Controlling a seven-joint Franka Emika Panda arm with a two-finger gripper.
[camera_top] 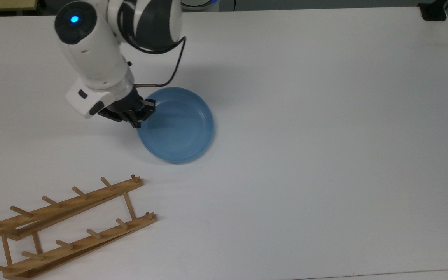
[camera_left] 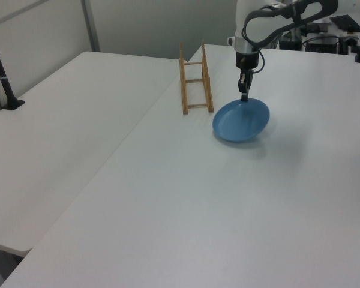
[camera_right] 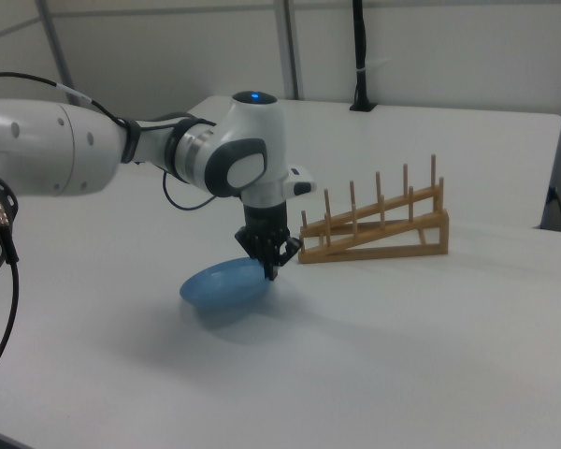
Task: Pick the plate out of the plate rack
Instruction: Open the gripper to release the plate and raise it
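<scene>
The light-blue plate hangs nearly flat just above the white table, out of the rack. My gripper is shut on its rim at the top view's left edge of the plate. The wooden plate rack stands with no plate in it at the top view's lower left, well apart from the plate.
A white table spreads wide to the top view's right. A black post base sits at its far right corner; another black post stands on the left view's left table. A cable loops off the wrist.
</scene>
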